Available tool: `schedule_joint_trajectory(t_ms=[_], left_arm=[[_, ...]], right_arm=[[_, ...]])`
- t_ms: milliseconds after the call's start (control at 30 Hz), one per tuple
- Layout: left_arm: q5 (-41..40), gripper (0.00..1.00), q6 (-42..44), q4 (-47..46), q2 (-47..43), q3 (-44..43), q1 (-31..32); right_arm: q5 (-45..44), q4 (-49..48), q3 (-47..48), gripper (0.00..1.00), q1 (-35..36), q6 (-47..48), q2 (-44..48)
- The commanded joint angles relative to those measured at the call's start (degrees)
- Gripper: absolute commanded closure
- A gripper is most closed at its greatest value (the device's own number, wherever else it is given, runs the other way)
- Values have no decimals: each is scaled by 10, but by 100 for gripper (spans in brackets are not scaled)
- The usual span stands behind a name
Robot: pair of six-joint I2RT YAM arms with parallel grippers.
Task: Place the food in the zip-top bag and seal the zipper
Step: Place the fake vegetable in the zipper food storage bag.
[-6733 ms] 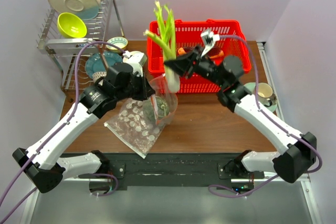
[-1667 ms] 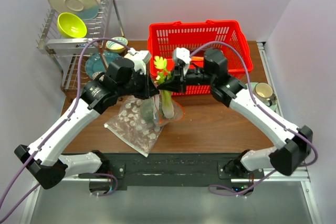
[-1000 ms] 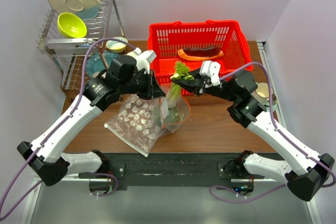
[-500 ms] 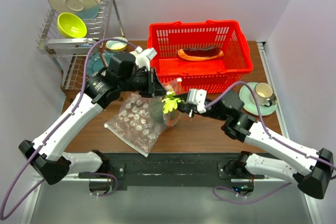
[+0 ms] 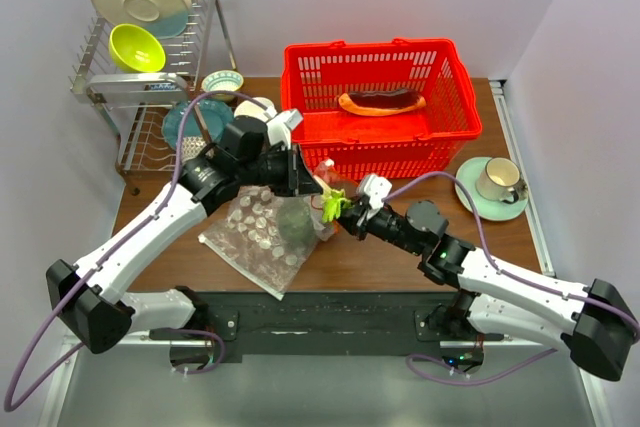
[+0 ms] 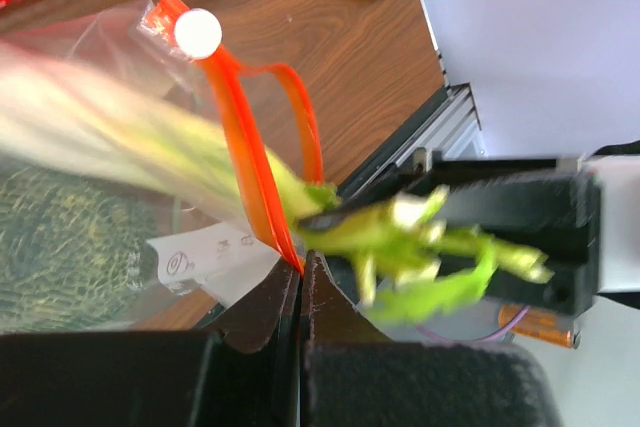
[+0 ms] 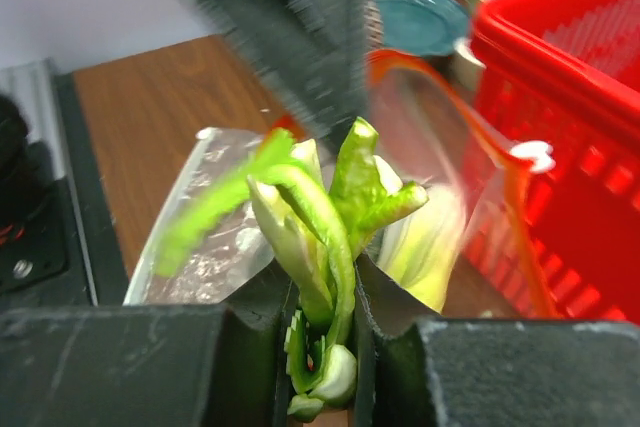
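Between the fingers of the right gripper [image 7: 322,319], which stood only slightly apart, the leafy end of the green stalks [image 7: 318,209] was clamped, with the leaves curling up just above the fingertips. Just past those fingertips, the pale lower part of the stalks ran into the open mouth of the zip-top bag [image 6: 92,39]. The zipper [image 6: 243,162] looped around the stalks there.

At the very tips of the left gripper [image 6: 300,277], the fingers were pressed fully together and pinched the zipper's edge, holding the mouth up. The right gripper's fingers faced them from close by, with the stalks between the two. To one side of the left fingertips, the dark green ball [image 6: 50,237] lay inside the bag and touched the stalks.

Farther off, beyond both sets of fingers, the red-brown slab [image 5: 381,102] lay in the red basket [image 5: 440,129], well apart from either gripper.
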State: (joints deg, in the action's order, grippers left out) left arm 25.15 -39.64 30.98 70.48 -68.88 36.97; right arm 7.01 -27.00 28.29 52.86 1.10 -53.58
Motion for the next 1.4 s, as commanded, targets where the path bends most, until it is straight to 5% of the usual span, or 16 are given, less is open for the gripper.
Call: schedule_joint_trajectory(t_ms=[0,233,433,700,1367], left_arm=[[8,100,16,-55,-26,21,0],[-24,100,34,-50,-51,18,0],[-35,100,40,-54,-56,17,1],[-13,100,37,-73,-42,-13,1],[-103,100,8,-80,-35,-48,1]], right_arm=[[-177,33,40,100,-4,-105,1],[-345,135,75,100,-11,-212,-9],[-207,-26,-11,100,-15,-234,15],[-77,-87,2,100,-15,-232,-89],[-184,-24,141,100,-15,-78,-68]])
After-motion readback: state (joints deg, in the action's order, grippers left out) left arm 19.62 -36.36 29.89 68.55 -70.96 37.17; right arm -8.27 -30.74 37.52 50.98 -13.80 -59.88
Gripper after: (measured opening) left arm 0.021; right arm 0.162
